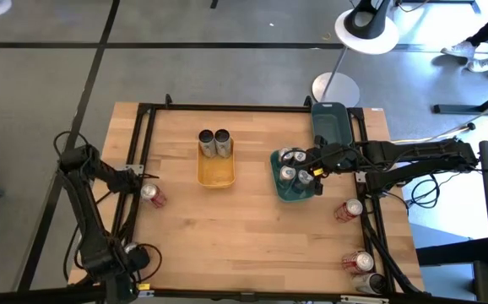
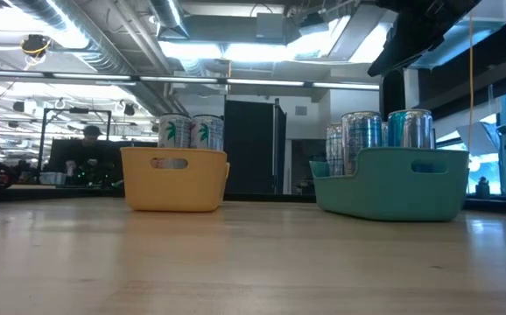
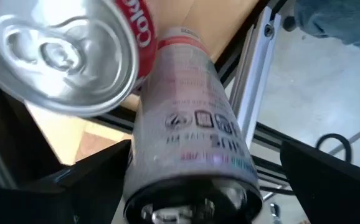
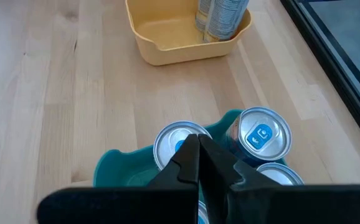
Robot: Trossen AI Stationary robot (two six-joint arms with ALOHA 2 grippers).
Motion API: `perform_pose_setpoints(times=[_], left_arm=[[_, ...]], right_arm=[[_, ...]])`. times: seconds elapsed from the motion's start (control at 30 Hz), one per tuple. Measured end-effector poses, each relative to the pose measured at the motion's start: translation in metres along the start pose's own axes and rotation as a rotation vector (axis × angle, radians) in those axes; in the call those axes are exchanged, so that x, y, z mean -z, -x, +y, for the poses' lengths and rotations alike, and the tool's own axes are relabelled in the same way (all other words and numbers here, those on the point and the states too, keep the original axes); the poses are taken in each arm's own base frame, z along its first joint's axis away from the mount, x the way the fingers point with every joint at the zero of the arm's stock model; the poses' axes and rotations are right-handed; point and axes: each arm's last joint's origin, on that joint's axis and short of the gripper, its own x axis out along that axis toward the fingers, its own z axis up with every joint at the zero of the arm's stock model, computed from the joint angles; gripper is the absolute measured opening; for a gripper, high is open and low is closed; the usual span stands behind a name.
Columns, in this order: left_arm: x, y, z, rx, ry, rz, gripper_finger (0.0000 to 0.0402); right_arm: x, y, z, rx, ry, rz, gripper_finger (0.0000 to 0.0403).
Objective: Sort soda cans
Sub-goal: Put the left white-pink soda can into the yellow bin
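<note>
The left gripper (image 1: 143, 187) stood with its jaws apart around a pale can (image 1: 152, 196) at the table's left rail (image 1: 134, 160), the can upright. The right gripper (image 1: 311, 166), closed and empty, hung over the teal tray (image 1: 279, 184), well away. The left arm was plainly nearer that can.

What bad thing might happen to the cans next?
The left gripper is open around a can standing on end by the table edge; it might tip over. An upright red can stands right beside it and may get knocked. The shut right gripper hangs just over cans in the teal tray and could bump them.
</note>
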Motion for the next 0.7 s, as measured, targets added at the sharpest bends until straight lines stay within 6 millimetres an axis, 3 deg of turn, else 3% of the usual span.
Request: perform_pose_setpoints(times=[0.23,0.7], left_arm=[[-0.002,-0.013,-0.005,-0.027,-0.043,-0.001,0.0375],[-0.001,-0.016,-0.006,-0.042,0.013,0.041,0.0248]], right_arm=[[0.000,0.000,0.000,0.000,-0.001,0.000,0.0005],[0.000,0.000,0.000,0.000,0.000,0.000,0.0005]])
